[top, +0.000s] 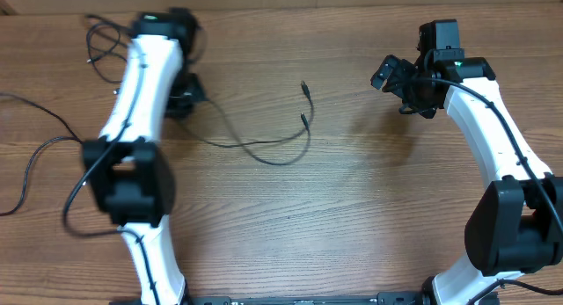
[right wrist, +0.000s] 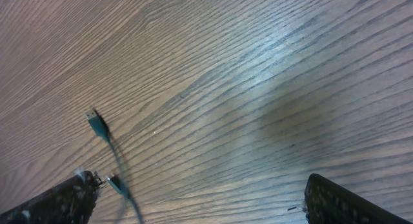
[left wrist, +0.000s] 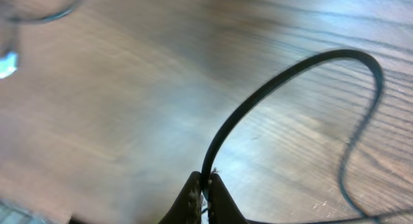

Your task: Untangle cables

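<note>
The left pincer (left wrist: 205, 193) is shut tight on a thin black cable (left wrist: 271, 88) - its two tips meet around the cord at the bottom of the wrist view. From the tips the cable rises in an arch, bends over to the right and drops back toward the wooden table (left wrist: 116, 108).

Seen from above, the cord trails away from that pincer toward the middle of the table and ends in two small plugs (top: 303, 120), which lie between the two pincers, nearer the right one. More cables (top: 101, 41) sit in a loose knot on the far side of the left pincer, and another strand (top: 35, 156) curls beside the left arm, well apart from the pincer.

The right pincer (right wrist: 201, 185) stands wide open and holds nothing - wood shows between its fingers (right wrist: 64, 201), with a plug and cord near the left one. It is clear of the plugs.
</note>
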